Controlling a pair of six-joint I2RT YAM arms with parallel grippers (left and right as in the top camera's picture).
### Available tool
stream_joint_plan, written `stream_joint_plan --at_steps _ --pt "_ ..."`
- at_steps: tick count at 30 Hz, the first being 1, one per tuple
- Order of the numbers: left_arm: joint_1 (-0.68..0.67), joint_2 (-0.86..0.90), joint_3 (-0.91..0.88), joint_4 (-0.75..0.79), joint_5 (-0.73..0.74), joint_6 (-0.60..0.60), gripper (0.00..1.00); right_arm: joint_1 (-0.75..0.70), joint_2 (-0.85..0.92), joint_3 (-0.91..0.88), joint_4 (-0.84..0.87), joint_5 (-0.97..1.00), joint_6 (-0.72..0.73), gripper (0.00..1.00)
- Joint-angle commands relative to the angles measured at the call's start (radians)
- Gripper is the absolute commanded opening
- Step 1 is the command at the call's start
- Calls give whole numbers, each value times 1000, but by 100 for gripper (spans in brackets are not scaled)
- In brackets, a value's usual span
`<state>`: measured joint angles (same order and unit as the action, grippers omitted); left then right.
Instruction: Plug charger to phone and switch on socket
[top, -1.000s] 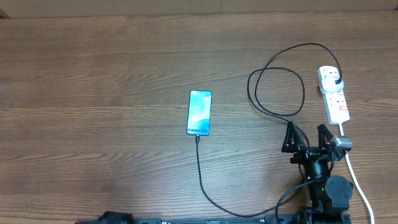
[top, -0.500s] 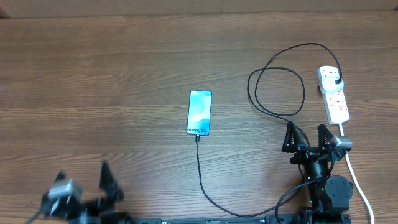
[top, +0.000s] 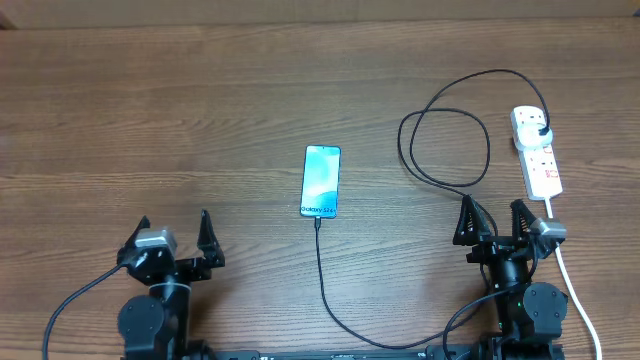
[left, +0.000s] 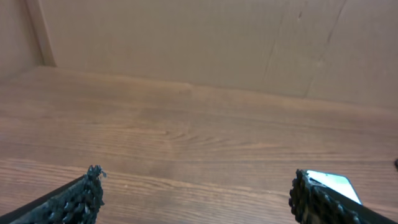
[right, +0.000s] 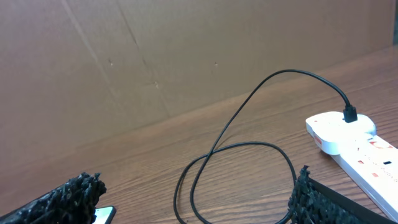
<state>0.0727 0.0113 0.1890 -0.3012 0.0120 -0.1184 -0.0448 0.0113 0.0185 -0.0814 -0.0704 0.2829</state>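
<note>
The phone (top: 321, 181) lies face up mid-table, its blue screen lit, with the charger's tip at its near end. The black charger cable (top: 323, 280) runs from there toward the front edge, loops at the right (top: 445, 145) and ends in a black plug (top: 541, 131) seated in the white socket strip (top: 538, 152). My left gripper (top: 171, 232) is open and empty at the front left, well left of the phone. My right gripper (top: 492, 219) is open and empty, just in front of the cable loop. In the right wrist view I see the loop (right: 239, 174), the plug (right: 350, 114) and the strip (right: 357, 146).
The strip's thick white cord (top: 578, 290) runs toward the front edge beside my right arm. A cardboard wall (right: 186, 56) stands at the back of the wooden table. A corner of the phone (left: 336, 184) shows behind the left gripper's right finger.
My left arm has come into view at the front left and moved forward and down to a nearly level pose with open jaws. The right arm, phone, cable and strip have not moved.
</note>
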Motion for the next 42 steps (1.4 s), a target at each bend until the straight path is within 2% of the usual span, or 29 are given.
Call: stream_joint_plan --at_steps 1,7,15,42 --pt "6 -8 -80 98 14 34 99 4 -8 -11 3 6 -16 100" --pt "6 -8 -186 275 14 37 100 4 -8 -11 3 6 -16 100" --pt "7 -8 -185 223 30 165 99 4 -8 -11 3 6 -16 100" --pt "19 -7 -184 224 22 168 99 4 -8 -11 4 6 -16 100"
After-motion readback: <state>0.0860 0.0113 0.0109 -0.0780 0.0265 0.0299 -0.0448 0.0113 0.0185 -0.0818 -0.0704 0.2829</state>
